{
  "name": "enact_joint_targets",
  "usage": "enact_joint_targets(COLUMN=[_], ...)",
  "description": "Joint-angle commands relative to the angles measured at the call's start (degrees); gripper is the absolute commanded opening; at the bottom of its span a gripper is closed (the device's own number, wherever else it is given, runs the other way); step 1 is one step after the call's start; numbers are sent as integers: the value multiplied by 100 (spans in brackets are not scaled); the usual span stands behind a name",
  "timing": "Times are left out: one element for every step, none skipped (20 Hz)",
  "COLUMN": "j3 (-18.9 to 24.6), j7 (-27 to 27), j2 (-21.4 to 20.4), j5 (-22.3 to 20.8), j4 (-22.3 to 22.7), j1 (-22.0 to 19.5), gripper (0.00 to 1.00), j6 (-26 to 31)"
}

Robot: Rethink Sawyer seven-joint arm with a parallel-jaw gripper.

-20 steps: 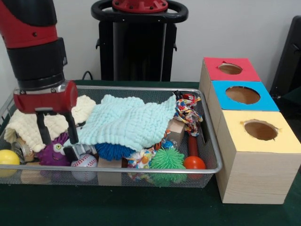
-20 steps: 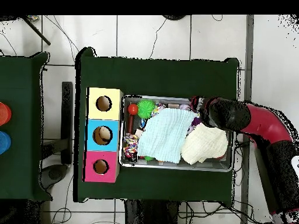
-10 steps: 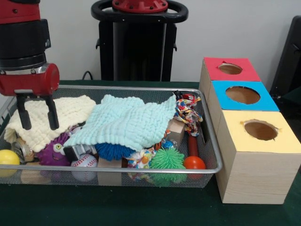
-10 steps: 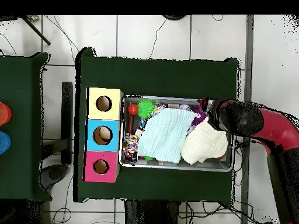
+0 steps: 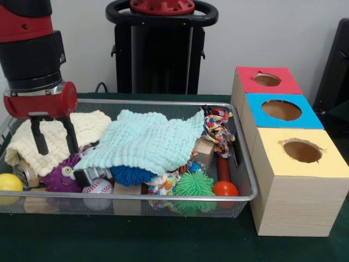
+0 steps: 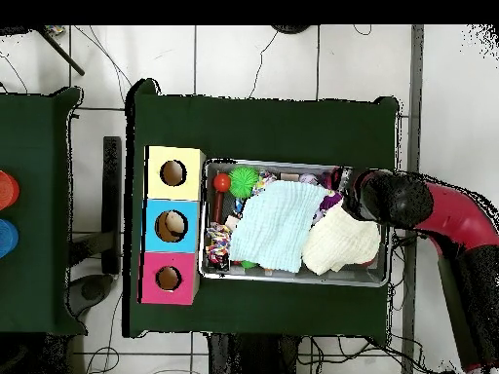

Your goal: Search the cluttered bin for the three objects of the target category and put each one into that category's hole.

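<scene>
Broadly, a dark green surface (image 5: 163, 240) carries a wire mesh bin (image 5: 248, 180) full of clutter, with a row of three wooden boxes just beside the bin's right end in the front view. Each box has a round hole in a coloured top: the yellow box (image 5: 297, 180) nearest the camera, the blue box (image 5: 281, 111) in the middle, the red box (image 5: 267, 81) farthest back.

A red and black arm (image 5: 32, 49) comes down over the left end of the bin. Its gripper (image 5: 53, 136) hangs above the clutter with its two dark fingers (image 5: 38, 136) spread apart and nothing between them; they stand in front of a cream cloth (image 5: 32, 147) without clearly touching it. From overhead the arm (image 6: 429, 209) reaches in over the bin's right end.

A pale turquoise knitted cloth (image 5: 150, 139) lies draped over the middle of the bin, covering much of what is under it. Poking out beneath its front edge is a blue spiky ball (image 5: 131, 174), and to the right sits a green spiky ball (image 5: 194, 184). A knotted multicoloured rope toy (image 5: 218, 131) rests at the right end, near an orange ball (image 5: 225, 189).

Along the front left lie a purple toy (image 5: 62, 177), a baseball (image 5: 98, 192) and a yellow ball (image 5: 11, 183), close together
</scene>
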Motion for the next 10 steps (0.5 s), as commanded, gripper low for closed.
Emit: enact_joint_targets(j3=[-122,-133,-143,-141,-134,-127,-120,-106,-95,-81], j7=[-1111,-1103,-1093,-1112,-1123,-1145,-1167,-1194,-1200,-1223], j2=[306,286,266,221,205,195,184,186,187,191], j5=[-281,-277,-280,-255,-250,-246,-241,-229,-236,-235], j4=[230,248,258,267,274,268,262,250,254,242], j1=[20,21,25,17,6,-2,-11,-20,-31,-46], gripper=[100,100,100,100,100,100,100,100,100,100], j6=[935,988,1029,1137,1196,1260,1325,1402,1416,1456])
